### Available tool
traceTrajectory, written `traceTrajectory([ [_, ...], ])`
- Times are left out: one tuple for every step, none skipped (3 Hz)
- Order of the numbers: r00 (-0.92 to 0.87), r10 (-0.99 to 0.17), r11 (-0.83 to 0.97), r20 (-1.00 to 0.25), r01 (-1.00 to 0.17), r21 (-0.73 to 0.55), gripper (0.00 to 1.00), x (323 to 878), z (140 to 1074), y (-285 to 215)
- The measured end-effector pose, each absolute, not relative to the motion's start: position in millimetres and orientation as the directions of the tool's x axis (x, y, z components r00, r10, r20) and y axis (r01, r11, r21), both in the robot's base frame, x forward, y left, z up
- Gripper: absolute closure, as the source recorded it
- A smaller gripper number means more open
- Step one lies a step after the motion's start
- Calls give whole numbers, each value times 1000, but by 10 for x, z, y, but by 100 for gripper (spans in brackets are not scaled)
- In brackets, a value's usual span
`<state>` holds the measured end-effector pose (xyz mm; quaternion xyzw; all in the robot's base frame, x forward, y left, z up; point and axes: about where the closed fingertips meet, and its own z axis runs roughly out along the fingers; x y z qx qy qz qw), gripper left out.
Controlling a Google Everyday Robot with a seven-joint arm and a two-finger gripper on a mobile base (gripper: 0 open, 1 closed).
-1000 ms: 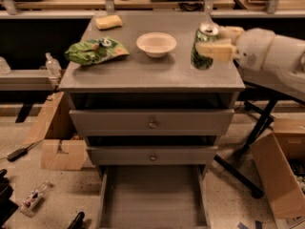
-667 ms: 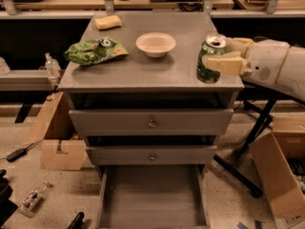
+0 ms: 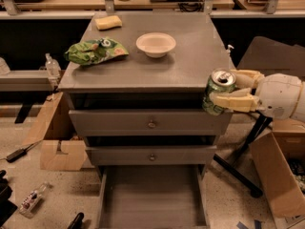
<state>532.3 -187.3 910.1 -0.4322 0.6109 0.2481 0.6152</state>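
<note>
Gripper: I see the gripper [image 3: 225, 87] on the right of the view, at the front right corner of the cabinet top [image 3: 157, 68].
Grip state: clenched around a green can [image 3: 215, 87]. One pale finger [image 3: 233, 102] crosses the near side of the can, and the other [image 3: 244, 74] lies along its far side.
Can: roughly upright, silver lid and tab facing up. I read it as off the top surface and past the corner, its lower half showing against the right end of the top drawer [image 3: 150, 123]. I cannot tell if it touches the cabinet edge.
Arm: the white rounded housing [image 3: 281, 95] comes in from the right frame edge, level with the can.
On the top: a white bowl [image 3: 156, 44] sits near the middle toward the back. A green chip bag [image 3: 95, 51] lies left of the bowl. A yellow sponge [image 3: 108, 22] is at the back left corner. All three are well apart from the can.
Drawers: I note the top drawer and the middle drawer [image 3: 151, 155] pushed in. The bottom drawer [image 3: 152, 194] is pulled out toward the camera.
Floor, left: a cardboard box [image 3: 57, 147] is against the cabinet side, with a plastic bottle [image 3: 33, 199] lying nearer the camera.
Floor, right: another open cardboard box [image 3: 276, 175] sits below the arm.
</note>
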Motion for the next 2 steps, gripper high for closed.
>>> traceTrajectory([
  [131,-215,500,-968,-836,-225,100,5341,9089,-1846],
  [77,-99,499,-992,-859,-117,100,5155,8246,-1613],
])
